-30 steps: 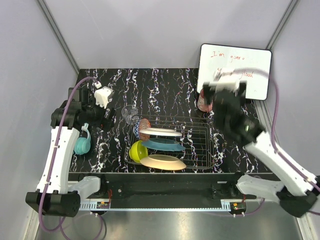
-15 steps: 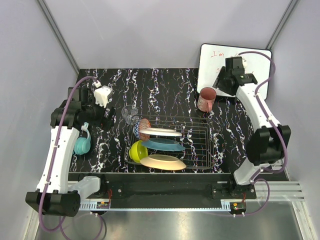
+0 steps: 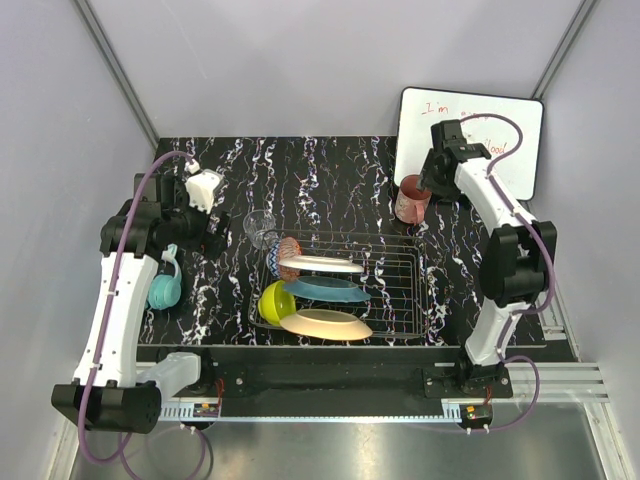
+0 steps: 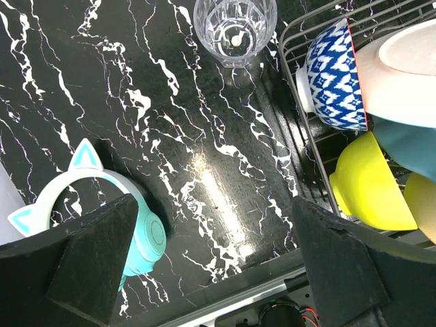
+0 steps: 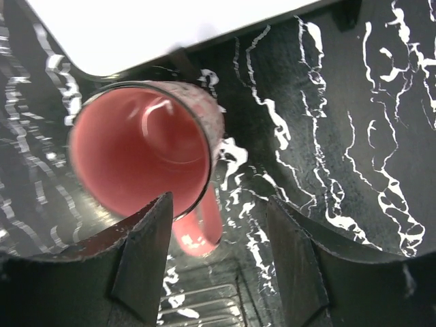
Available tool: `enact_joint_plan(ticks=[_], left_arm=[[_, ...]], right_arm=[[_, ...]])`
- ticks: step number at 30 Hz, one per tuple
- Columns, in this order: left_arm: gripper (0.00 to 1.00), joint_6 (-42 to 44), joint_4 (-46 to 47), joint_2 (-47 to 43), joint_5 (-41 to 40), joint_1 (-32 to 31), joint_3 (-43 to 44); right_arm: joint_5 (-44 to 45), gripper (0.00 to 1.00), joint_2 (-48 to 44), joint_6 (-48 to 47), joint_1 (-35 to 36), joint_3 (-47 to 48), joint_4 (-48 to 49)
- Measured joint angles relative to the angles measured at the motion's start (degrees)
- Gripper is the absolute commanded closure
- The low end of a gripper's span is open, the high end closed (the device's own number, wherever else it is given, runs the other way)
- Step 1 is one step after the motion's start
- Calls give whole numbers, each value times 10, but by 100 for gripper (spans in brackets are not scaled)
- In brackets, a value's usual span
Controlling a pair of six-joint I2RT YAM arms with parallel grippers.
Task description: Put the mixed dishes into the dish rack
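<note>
The reddish-brown cup [image 5: 139, 153], speckled outside and pink inside, stands upright far right between the whiteboard [image 3: 510, 150] and the dish rack [image 3: 400, 290]. The right gripper [image 5: 218, 197] has its fingers apart at the cup's rim. The left gripper [image 4: 212, 201] gapes wide.

From above, you can't read the red writing on the white board [image 3: 412, 130], and the right arm [image 3: 480, 195] covers part of the reddish-brown cup [image 3: 405, 205]. In your left wrist view, the frame edge crops the teal plate [image 4: 415, 143].

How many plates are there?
3, all in the dish rack: white plate at the back, teal plate in the middle, orange plate nearest the arms. None seems hidden.
</note>
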Motion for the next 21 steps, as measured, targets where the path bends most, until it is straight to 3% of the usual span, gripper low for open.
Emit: enact_joint_plan(ticks=[6,12,18,21], left_arm=[[1,0,1,-18,0,0,0],[1,0,0,-45,-1,0,0],[1,0,-5,-69,-2,0,0],[1,0,-12,-82,-3,0,0]], right_arm=[[18,40,38,-1,0,5,-4],[38,52,101,-8,0,52,-13],[44,56,149,-15,0,66,-17],[44,72,157,-15,0,66,-17]])
